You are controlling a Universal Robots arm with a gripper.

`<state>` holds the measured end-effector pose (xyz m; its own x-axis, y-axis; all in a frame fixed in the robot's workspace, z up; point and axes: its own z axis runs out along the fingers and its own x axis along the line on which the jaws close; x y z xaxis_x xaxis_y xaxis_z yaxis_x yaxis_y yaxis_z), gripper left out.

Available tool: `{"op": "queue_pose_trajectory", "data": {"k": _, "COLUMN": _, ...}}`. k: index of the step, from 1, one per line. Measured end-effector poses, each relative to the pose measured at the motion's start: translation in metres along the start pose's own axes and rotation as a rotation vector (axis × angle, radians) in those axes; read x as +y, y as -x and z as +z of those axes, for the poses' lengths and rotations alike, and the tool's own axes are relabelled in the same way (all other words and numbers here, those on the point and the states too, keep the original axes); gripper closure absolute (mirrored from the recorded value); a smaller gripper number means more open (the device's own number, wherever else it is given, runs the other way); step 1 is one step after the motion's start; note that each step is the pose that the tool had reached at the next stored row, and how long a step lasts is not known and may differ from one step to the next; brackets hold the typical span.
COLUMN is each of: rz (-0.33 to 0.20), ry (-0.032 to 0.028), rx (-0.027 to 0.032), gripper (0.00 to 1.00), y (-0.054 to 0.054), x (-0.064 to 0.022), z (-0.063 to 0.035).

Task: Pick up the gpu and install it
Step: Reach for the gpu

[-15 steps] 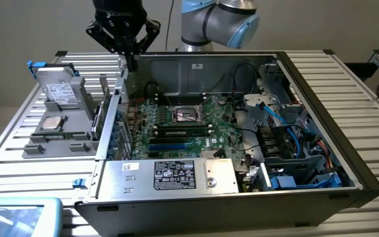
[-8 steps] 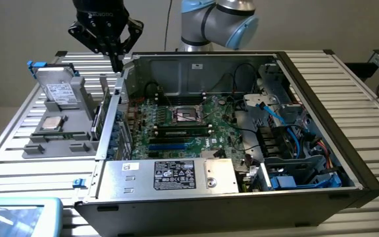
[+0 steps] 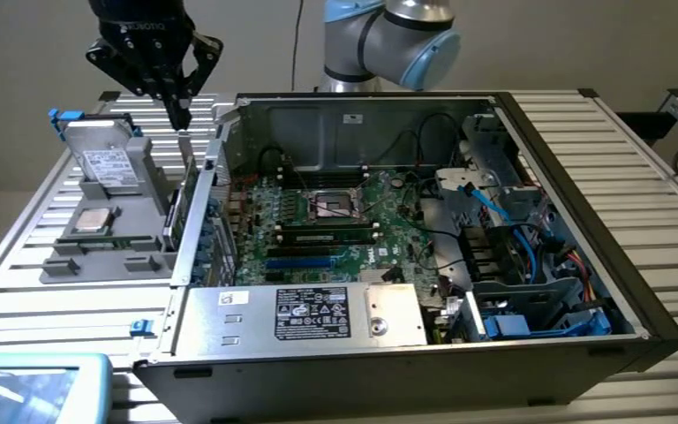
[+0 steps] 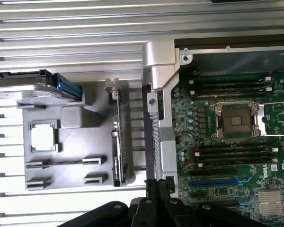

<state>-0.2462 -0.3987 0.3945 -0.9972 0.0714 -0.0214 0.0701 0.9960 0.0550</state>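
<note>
Exterior view, read from its left to its right. A grey holder (image 3: 92, 265) on the slatted table (image 3: 10, 300) carries a silver hard drive (image 3: 109, 163) and, nearer the camera, a square processor chip (image 3: 92, 221). At the holder's right edge, just beside the open computer case (image 3: 621, 221), the gpu (image 3: 179, 208) stands on its long edge in a slot. In the wrist view we see it edge-on as a thin dark strip (image 4: 117, 146), with its silver bracket (image 4: 112, 87) at one end.

The gripper (image 3: 181, 113) hangs above the card, apart from it. Its jaws are pressed together to a point and pinch nothing, and the card sits untouched in its slot. Inside the case lies the green motherboard (image 3: 315, 221), with blue expansion slots (image 3: 297, 262) near its front edge and no card in them.

We judge the gpu light and stiff, but fragile — a bare circuit board with exposed parts. The free upper edge looks the sensible place to take hold, pinched across the card's thickness near the middle of its length so that it hangs level. The thin bracket would likely bend or slip, and the connector edge — seated down in the holder — is best left alone.
</note>
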Motion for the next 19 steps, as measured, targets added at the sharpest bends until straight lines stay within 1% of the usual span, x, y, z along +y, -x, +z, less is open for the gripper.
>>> {"op": "queue_pose_trajectory", "data": {"k": 6, "rz": 0.000, "ry": 0.0003, "rx": 0.0000, "gripper": 0.88, "y": -0.023, "x": -0.0011, "z": 0.0015}}
{"op": "queue_pose_trajectory", "data": {"k": 11, "rz": 0.000, "ry": 0.0003, "rx": 0.0001, "gripper": 0.88, "y": -0.038, "x": -0.0018, "z": 0.0035}}
{"op": "queue_pose_trajectory", "data": {"k": 14, "rz": 0.000, "ry": 0.0003, "rx": -0.0001, "gripper": 0.88, "y": -0.041, "x": -0.0012, "z": 0.0057}}
{"op": "queue_pose_trajectory", "data": {"k": 19, "rz": 0.000, "ry": 0.0005, "rx": 0.0001, "gripper": 0.88, "y": -0.042, "x": 0.0031, "z": 0.0114}}
